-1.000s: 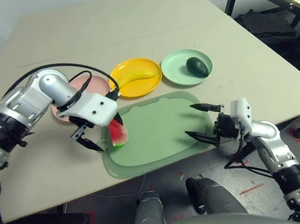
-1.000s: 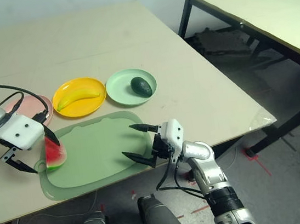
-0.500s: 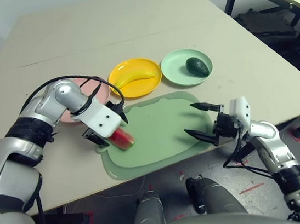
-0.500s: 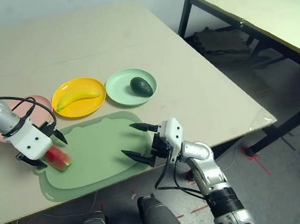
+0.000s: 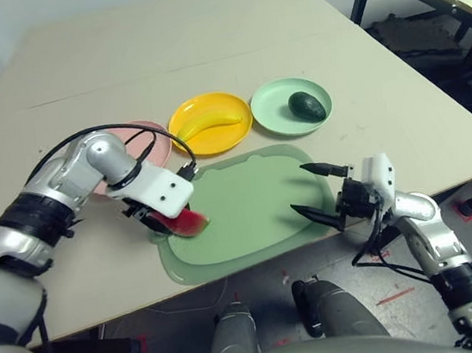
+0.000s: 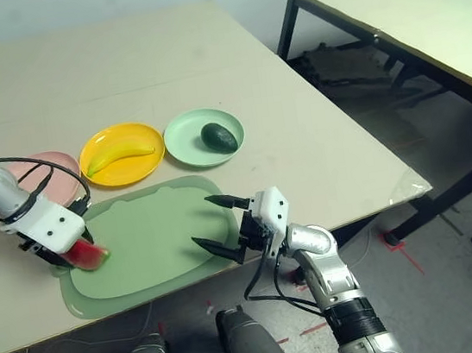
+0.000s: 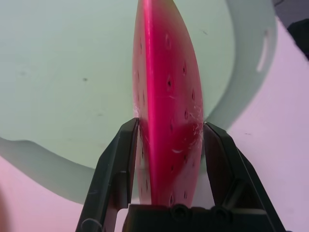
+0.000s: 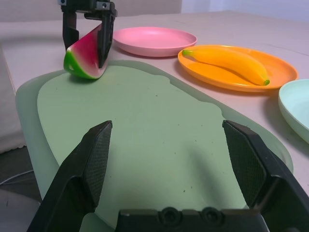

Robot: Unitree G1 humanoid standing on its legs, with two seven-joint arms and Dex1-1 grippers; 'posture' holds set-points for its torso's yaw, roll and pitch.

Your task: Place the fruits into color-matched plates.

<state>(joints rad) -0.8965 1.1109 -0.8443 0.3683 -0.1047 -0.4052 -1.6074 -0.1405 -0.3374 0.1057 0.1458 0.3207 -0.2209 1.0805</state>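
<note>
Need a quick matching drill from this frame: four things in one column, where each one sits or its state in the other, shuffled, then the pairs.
Things:
1. banana
2. avocado
3. watermelon wedge
4. pink plate

Places or states:
A. clamped in the left end effector, on the green mat
B. holds no fruit
C. on the yellow plate
D. on the mint green plate

Pairs: 1-C, 2-D, 3-A, 4-B
</note>
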